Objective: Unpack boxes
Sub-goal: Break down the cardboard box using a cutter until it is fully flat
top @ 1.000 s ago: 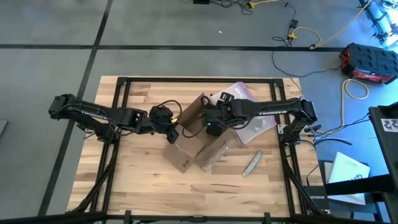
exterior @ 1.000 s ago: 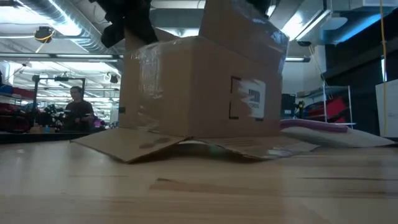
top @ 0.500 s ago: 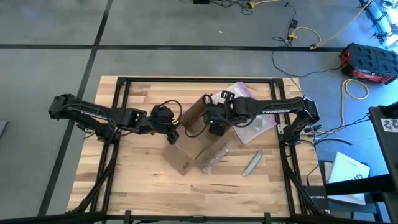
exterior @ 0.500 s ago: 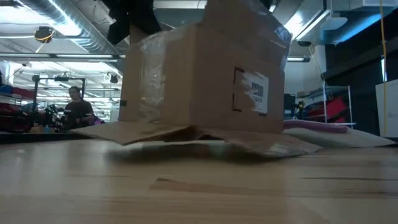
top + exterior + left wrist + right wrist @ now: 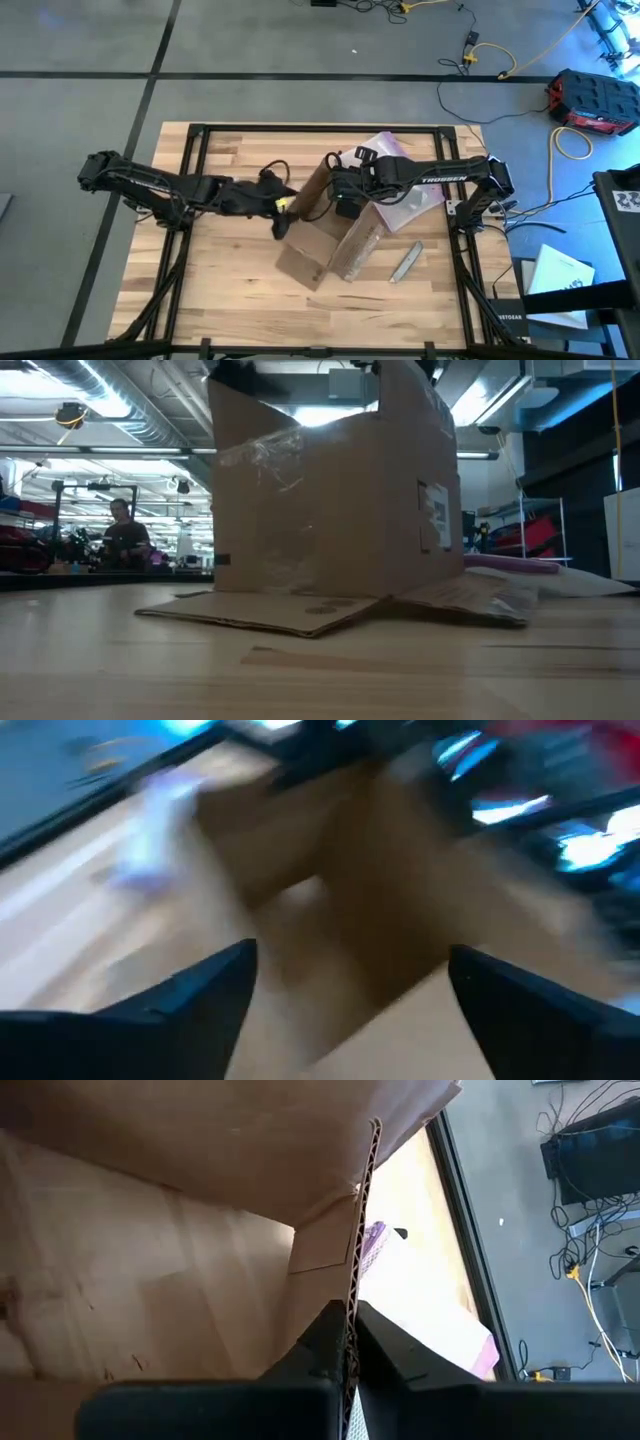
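The box [image 5: 330, 225] sat at the bench's [image 5: 230, 300] centre, flaps splayed. The right claw [image 5: 350, 1342] was clamped on its 1 o'clock wall edge; the left claw [image 5: 350, 970], fingers apart, faced it from 9 o'clock. Opening seemed underway; next probably needs tipping it.

We see one small plain brown cardboard shipping box [image 5: 330, 225] standing mid-table with flaps splayed onto the wood. Clear tape glints across one side [image 5: 265, 455]; a pale label [image 5: 432, 515] sits on the adjoining side. An upright flap edge [image 5: 352, 1280] is pinched between the closed fingers of the right claw [image 5: 345, 203], with the box body reaching away from it. The spread left claw [image 5: 283, 212] sits just beside the box's near edge, apart from it.
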`<state>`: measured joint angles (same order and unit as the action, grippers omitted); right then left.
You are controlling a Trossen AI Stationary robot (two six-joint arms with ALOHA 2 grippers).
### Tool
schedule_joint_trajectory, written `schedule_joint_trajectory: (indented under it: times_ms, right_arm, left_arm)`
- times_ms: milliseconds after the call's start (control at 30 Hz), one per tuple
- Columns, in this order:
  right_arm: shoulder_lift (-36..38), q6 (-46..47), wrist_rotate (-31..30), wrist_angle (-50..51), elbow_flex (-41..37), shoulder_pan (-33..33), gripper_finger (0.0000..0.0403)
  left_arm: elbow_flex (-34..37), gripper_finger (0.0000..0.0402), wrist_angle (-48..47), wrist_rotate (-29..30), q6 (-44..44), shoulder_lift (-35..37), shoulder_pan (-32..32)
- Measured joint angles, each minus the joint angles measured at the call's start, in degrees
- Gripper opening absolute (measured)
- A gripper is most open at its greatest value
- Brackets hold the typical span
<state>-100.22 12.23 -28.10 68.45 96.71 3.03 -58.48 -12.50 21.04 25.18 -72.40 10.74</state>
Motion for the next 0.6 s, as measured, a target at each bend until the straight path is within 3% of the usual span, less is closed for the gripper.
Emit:
schedule_joint_trajectory:
  times_ms: [100, 200, 267, 433, 600]
  right_arm:
    - [0.0, -0.07, 0.61, -0.22, 0.0, -0.03, 0.0]
    - [0.04, -0.14, 0.82, -0.26, 0.0, -0.02, 0.0]
    - [0.04, -0.15, 0.95, -0.39, 0.0, -0.02, 0.0]
    - [0.04, -0.15, 1.18, -0.09, -0.02, -0.09, 0.0]
    - [0.04, -0.2, 0.67, 0.53, -0.02, -0.07, 0.0]
  left_arm:
    - [-0.32, 0.0341, 10.04, -5.31, -5.07, -0.25, 0.6]
    - [-3.19, 0.0346, 14.09, -5.75, -15.29, -0.29, 2.52]
    - [-6.59, 0.0347, 10.6, -6.63, -21.36, -0.25, 3.19]
    - [-14.42, 0.0347, -9.75, -13.09, -28.55, -6.06, 1.4]
    - [-16.13, 0.0347, -15.25, -18.43, -31.49, -10.24, -2.27]
